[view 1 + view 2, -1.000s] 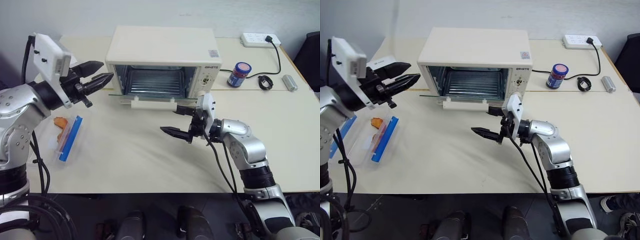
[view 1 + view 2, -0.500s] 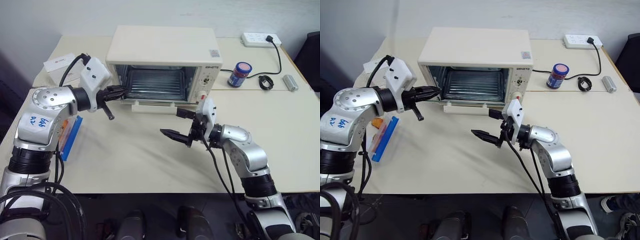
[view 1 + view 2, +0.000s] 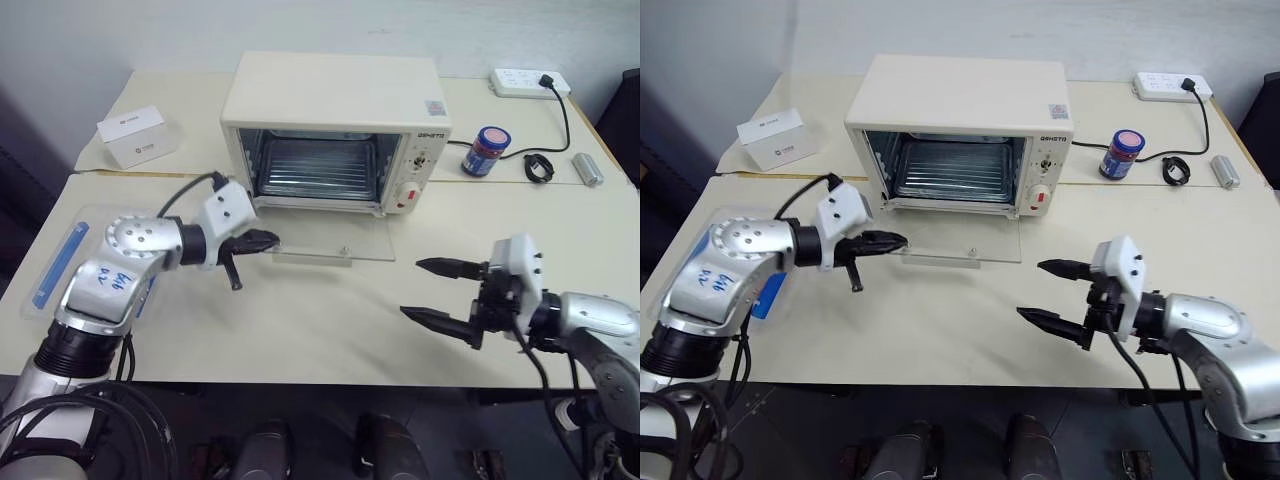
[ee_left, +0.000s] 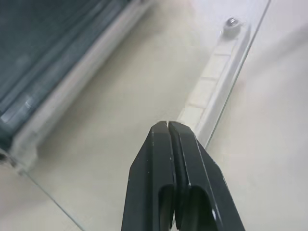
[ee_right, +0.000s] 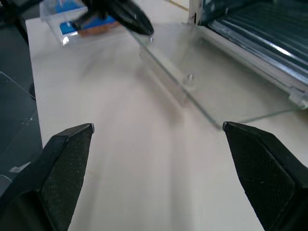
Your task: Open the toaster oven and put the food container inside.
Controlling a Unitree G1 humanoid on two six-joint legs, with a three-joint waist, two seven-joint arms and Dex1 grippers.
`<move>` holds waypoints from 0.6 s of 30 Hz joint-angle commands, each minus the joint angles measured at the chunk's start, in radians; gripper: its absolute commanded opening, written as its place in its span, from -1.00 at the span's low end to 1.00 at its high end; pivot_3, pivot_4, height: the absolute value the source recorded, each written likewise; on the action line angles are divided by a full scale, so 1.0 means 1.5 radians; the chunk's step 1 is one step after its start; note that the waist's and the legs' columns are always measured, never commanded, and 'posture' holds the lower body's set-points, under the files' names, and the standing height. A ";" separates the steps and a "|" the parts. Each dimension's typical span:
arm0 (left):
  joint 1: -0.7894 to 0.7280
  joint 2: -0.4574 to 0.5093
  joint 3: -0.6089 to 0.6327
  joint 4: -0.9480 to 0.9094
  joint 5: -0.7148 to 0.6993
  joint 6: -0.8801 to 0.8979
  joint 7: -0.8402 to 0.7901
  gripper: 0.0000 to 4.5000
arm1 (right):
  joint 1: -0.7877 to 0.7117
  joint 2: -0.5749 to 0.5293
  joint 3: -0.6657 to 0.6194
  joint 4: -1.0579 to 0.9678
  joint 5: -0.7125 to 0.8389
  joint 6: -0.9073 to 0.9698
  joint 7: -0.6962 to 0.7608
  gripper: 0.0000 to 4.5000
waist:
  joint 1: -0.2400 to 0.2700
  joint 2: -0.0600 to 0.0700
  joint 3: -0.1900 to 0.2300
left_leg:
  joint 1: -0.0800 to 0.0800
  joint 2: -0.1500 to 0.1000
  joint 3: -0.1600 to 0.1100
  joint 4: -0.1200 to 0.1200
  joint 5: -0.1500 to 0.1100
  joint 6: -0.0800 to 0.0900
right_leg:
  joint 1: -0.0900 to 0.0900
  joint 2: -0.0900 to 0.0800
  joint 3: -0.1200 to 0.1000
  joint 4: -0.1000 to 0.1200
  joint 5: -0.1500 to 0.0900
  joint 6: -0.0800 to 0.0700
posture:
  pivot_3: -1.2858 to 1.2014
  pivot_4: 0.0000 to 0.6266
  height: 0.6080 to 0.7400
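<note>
The food container [image 3: 60, 265] lies at the far left of the tabletop [image 3: 300, 320], long axis running near to far, beside the closed left gripper [image 3: 268, 240] at the toaster oven [image 3: 335, 130] door's left corner; the open right gripper [image 3: 440, 292] is well apart.

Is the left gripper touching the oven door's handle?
Cannot tell. In the left wrist view the shut left gripper overlaps the handle of the opened door, but neither contact nor a gap shows plainly.
</note>
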State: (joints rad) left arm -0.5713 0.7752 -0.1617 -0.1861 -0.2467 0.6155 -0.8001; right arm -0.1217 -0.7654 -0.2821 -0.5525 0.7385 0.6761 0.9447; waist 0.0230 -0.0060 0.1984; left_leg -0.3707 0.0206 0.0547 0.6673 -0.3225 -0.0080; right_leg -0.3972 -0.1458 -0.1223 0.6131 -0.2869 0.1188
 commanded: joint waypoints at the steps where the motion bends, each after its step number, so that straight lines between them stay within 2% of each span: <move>1: 0.008 -0.019 -0.014 -0.007 0.034 0.004 0.026 -0.98 | -0.023 -0.013 -0.017 -0.029 0.044 0.017 -0.018 1.00 | 0.001 0.000 0.000 | 0.000 0.000 0.000 0.000 0.000 0.000 | 0.000 0.000 0.000 0.000 0.000 0.000 | 0.03 -0.52 1.00; 6: 0.021 -0.051 -0.022 -0.006 0.062 0.018 0.059 -0.98 | -0.050 -0.039 -0.015 -0.024 0.079 0.027 -0.001 1.00 | 0.002 0.000 0.000 | -0.001 0.000 0.000 0.000 -0.001 0.001 | 0.000 0.000 0.000 -0.001 0.000 0.000 | 0.03 -0.52 1.00; 11: 0.070 -0.058 0.064 -0.132 0.011 0.106 0.088 -0.98 | -0.130 -0.046 0.023 0.019 0.085 0.023 0.026 1.00 | -0.002 -0.001 0.000 | 0.000 0.000 0.000 0.000 -0.001 0.001 | 0.000 -0.001 0.001 -0.001 0.000 0.001 | 0.03 -0.52 1.00; 14: 0.123 -0.071 0.160 -0.249 -0.039 0.213 0.126 -0.71 | -0.184 -0.039 0.063 0.054 0.075 0.015 0.059 1.00 | -0.005 -0.001 0.000 | 0.000 0.000 0.000 0.000 -0.001 0.001 | 0.000 0.000 0.001 0.000 0.000 0.001 | 0.03 -0.52 1.00; 17: 0.171 -0.121 0.298 -0.389 -0.101 0.360 0.174 -0.31 | -0.237 -0.032 0.106 0.097 0.064 0.004 0.105 1.00 | -0.003 -0.001 0.001 | 0.000 0.000 0.000 0.001 -0.001 0.001 | 0.000 0.000 0.001 -0.001 0.000 0.001 | 0.03 -0.52 1.00; 18: 0.179 -0.138 0.337 -0.423 -0.116 0.401 0.186 -0.13 | -0.251 -0.030 0.117 0.110 0.062 0.001 0.117 1.00 | -0.002 -0.001 0.001 | 0.000 0.000 -0.001 0.001 -0.001 0.001 | 0.000 -0.001 0.001 -0.001 0.000 0.001 | 0.03 -0.52 1.00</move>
State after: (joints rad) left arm -0.3086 0.5812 0.2528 -0.7213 -0.3773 1.1288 -0.5531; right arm -0.4744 -0.8128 -0.1120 -0.3967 0.8315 0.6998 1.0857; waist 0.0199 -0.0081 0.1992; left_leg -0.3715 0.0205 0.0527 0.6687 -0.3238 -0.0058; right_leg -0.3970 -0.1467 -0.1203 0.6123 -0.2861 0.1200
